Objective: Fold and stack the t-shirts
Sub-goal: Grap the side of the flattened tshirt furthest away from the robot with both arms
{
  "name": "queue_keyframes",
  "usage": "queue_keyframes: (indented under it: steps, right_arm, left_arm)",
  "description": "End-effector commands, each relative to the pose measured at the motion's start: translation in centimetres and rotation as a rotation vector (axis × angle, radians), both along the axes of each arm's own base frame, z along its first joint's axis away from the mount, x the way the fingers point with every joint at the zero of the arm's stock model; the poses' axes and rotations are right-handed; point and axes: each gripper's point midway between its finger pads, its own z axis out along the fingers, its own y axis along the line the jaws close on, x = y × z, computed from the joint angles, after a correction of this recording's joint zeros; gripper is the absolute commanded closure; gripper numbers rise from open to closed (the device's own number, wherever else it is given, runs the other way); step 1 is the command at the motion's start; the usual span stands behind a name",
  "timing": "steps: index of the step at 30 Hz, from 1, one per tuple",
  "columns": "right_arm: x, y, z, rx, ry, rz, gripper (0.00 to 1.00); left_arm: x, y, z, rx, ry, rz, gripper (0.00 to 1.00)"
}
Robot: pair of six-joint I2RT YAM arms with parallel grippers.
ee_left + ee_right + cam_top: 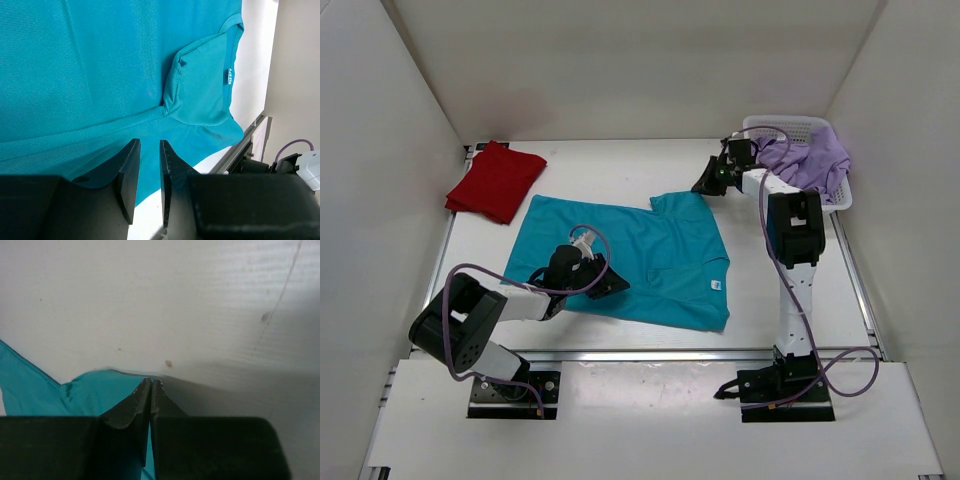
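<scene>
Left arm (470, 322): folded low, elbow near base, forearm running rightward, wrist level. Left gripper (608, 281): pointing right, fingers (129, 172) parallel with narrow gap between them, nothing visibly clamped. Right arm (795, 228): stretched far forward from base, wrist bent toward left. Right gripper (708, 182): tips angled down-left, fingers (131, 410) pressed together, pinching edge of teal t-shirt (85, 390) at tips.

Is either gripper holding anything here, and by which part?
Right gripper pinches the teal shirt at its far sleeve edge. Left gripper: narrow gap over the near edge, grip unclear.
</scene>
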Motion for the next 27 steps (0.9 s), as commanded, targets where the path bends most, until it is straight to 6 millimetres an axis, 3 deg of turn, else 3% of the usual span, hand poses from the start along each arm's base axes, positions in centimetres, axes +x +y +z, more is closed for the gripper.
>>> queue_keyframes:
  steps: [1, 6, 10, 13, 16, 22, 23, 27]
  right_arm:
    - [2.3, 0.9, 7.1, 0.013, -0.258, 0.028, 0.99]
    - [0.8, 0.4, 12.2, -0.087, -0.525, -0.005, 1.00]
    - [-0.5, -1.5, 9.3, -0.095, -0.423, -0.072, 1.00]
    - [-2.7, -2.4, 5.6, -0.069, -0.338, -0.096, 0.98]
    - [-4.3, -3.3, 3.5, -0.032, -0.229, -0.115, 1.00]
    - [-7.3, -2.5, 2.3, -0.029, -0.173, -0.064, 1.00]
    - [-7.5, -2.1, 2.9, -0.013, -0.186, -0.046, 1.00]
    - [-9.9, -0.3, 2.3, -0.046, -0.170, 0.033, 1.00]
  left_arm:
    - [0.9, -0.6, 1.1, -0.013, -0.039, -0.012, 0.66]
    - [0.8, -0.9, 1.0, -0.018, -0.034, -0.020, 0.66]
    - [0.7, -0.7, 1.0, -0.017, -0.038, -0.011, 0.66]
    - [0.8, -0.4, 1.1, -0.016, -0.048, -0.002, 0.66]
    - [0.3, -0.3, 0.6, -0.012, -0.033, -0.004, 0.66]
    - [-0.3, -0.5, 0.3, -0.015, -0.023, -0.014, 0.66]
    - [-0.3, -0.6, 0.4, -0.014, -0.027, -0.015, 0.67]
    - [-0.6, -0.4, 0.3, -0.013, -0.027, -0.015, 0.66]
